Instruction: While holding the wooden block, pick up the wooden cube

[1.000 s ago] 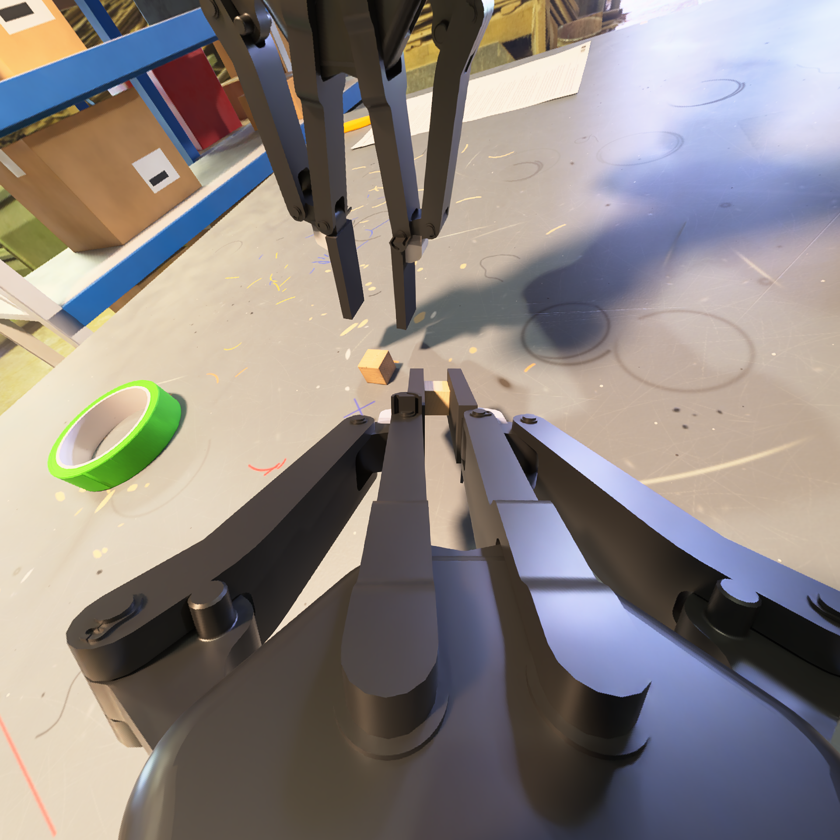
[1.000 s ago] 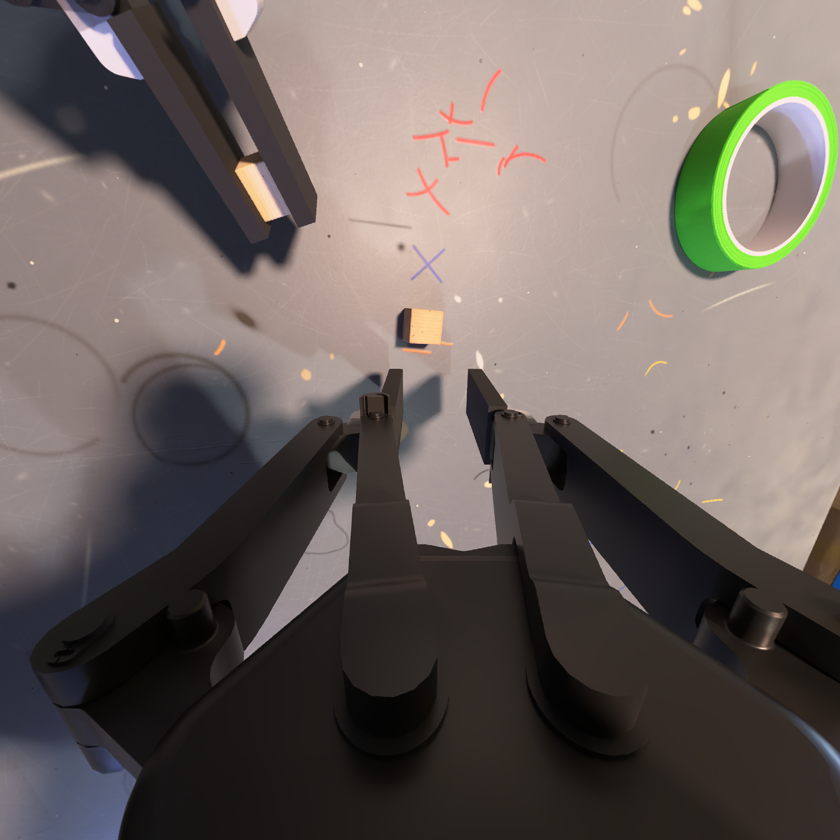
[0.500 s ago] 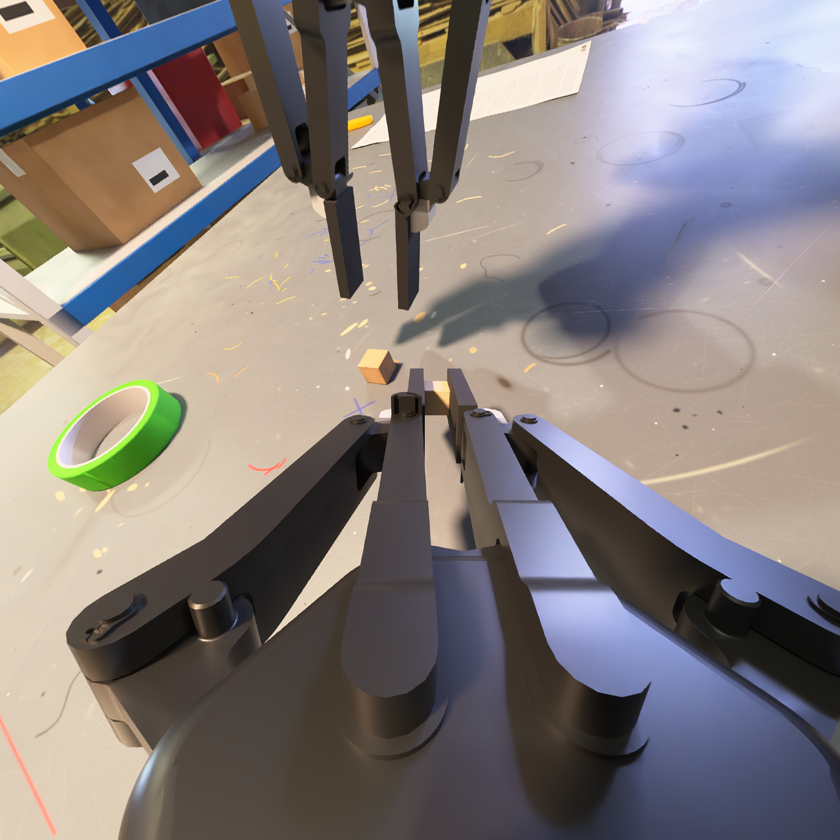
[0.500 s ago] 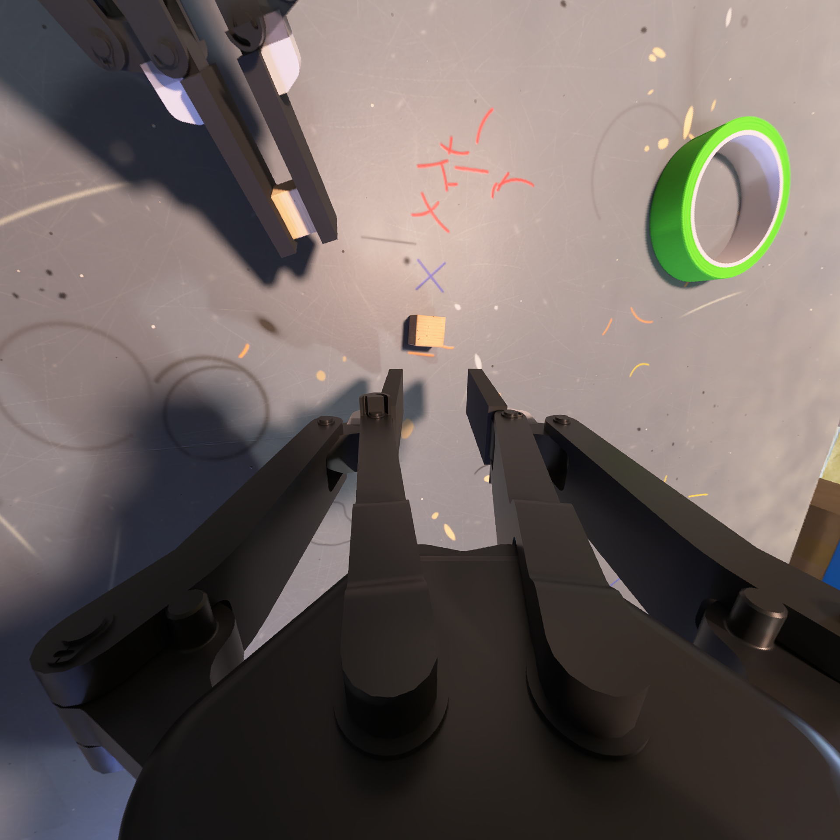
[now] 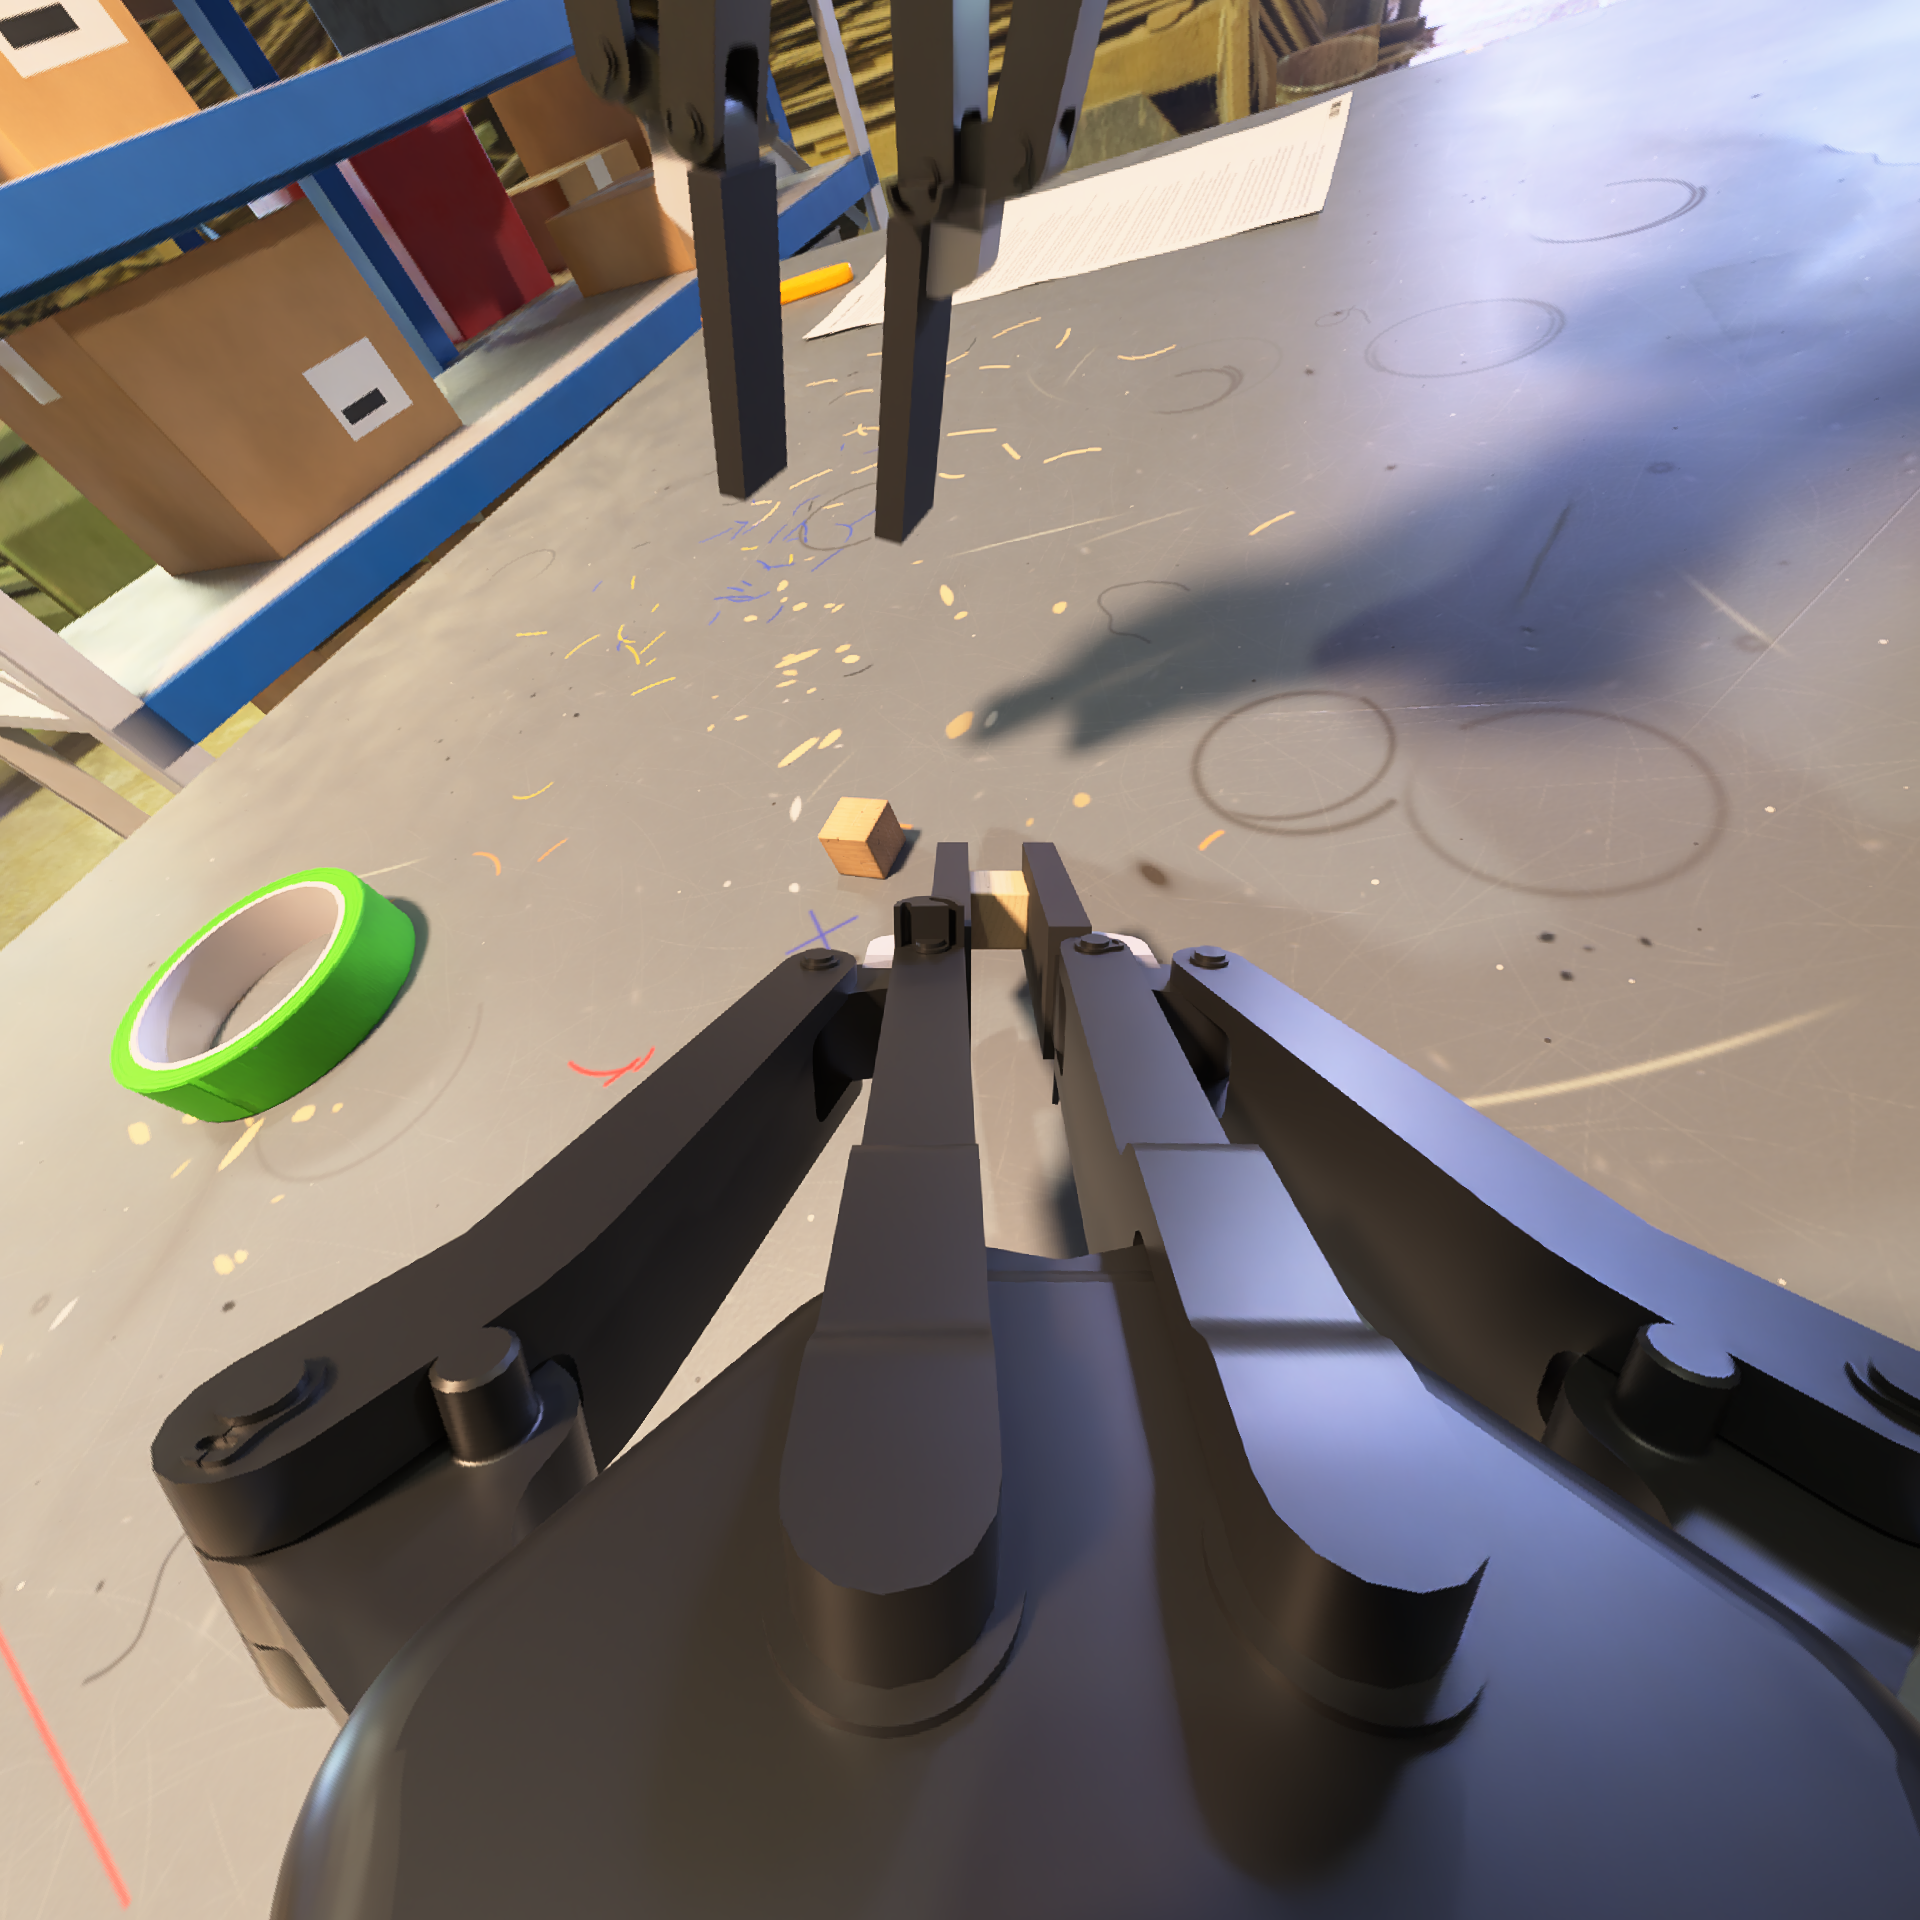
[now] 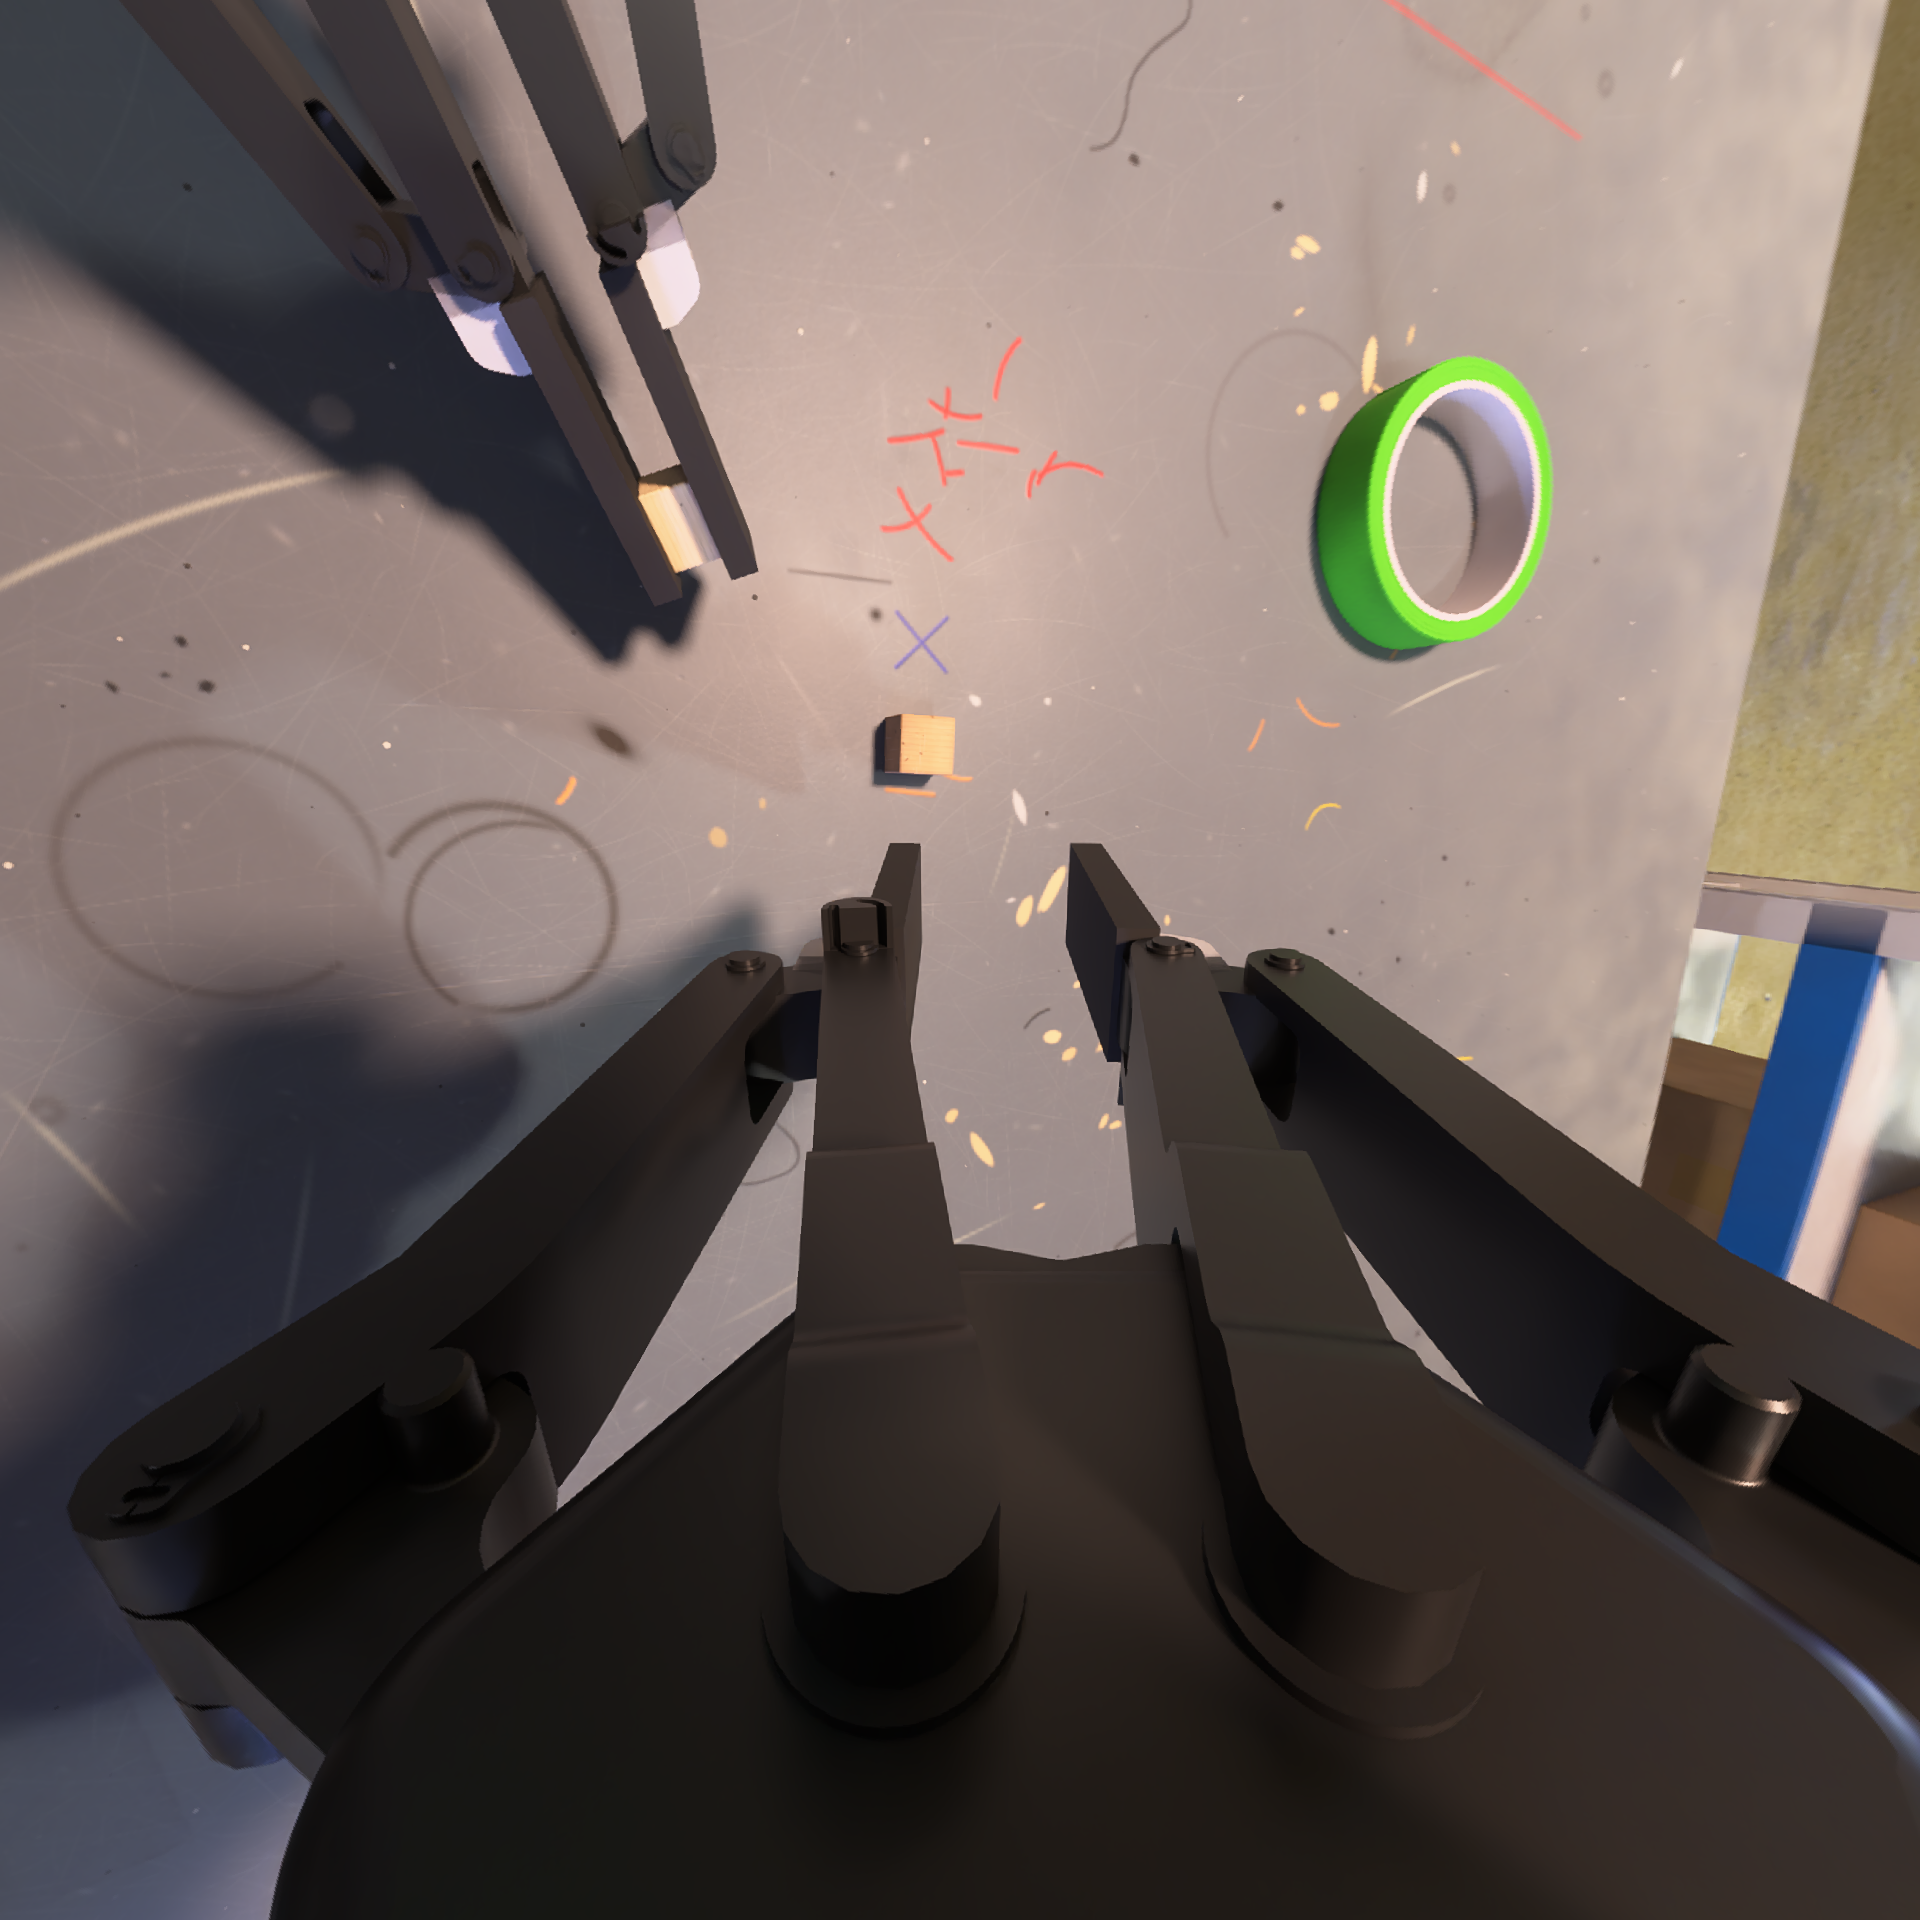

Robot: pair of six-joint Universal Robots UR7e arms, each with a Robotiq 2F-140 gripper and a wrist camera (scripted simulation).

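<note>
My left gripper [image 5: 997, 868] is shut on a pale wooden block [image 5: 1000, 904] and holds it above the grey table; it also shows in the right wrist view [image 6: 694, 566], with the block [image 6: 670, 525] between its fingers. A small wooden cube [image 5: 860, 836] lies on the table just left of the left fingertips; in the right wrist view the cube [image 6: 918, 745] lies ahead of my right gripper [image 6: 992, 868]. The right gripper is open and empty, high above the table, and hangs at the top of the left wrist view [image 5: 821, 509].
A green tape roll [image 5: 265, 997] lies at the left, at the right in the right wrist view [image 6: 1439, 499]. A sheet of paper [image 5: 1164, 197] and an orange marker [image 5: 816, 283] lie at the far edge. Blue shelving [image 5: 343, 301] with cardboard boxes [image 5: 239, 405] stands beyond the table edge.
The right gripper has risen and drawn back from the cube, still open. The left gripper and its block have not moved; the cube stays in place.
</note>
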